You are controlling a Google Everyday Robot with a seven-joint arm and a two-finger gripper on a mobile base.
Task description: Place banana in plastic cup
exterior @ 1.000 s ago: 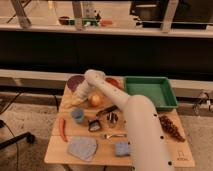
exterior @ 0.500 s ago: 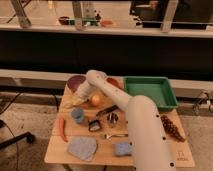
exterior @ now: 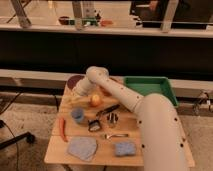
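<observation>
My gripper [exterior: 76, 95] is low over the table's back left part, at the end of the white arm that reaches in from the lower right. It is shut. The yellow banana [exterior: 70, 101] is right at the gripper, partly covered by it. I cannot tell whether the fingers hold it. The small light-blue plastic cup [exterior: 77, 116] stands upright a short way in front of the gripper, toward the near side.
An orange fruit [exterior: 95, 100] sits just right of the gripper. A red chili [exterior: 62, 129] lies at the left edge. A metal cup [exterior: 112, 118], a black utensil [exterior: 107, 111], a blue cloth [exterior: 82, 148] and a blue sponge [exterior: 125, 148] fill the front. A green tray [exterior: 150, 86] stands back right.
</observation>
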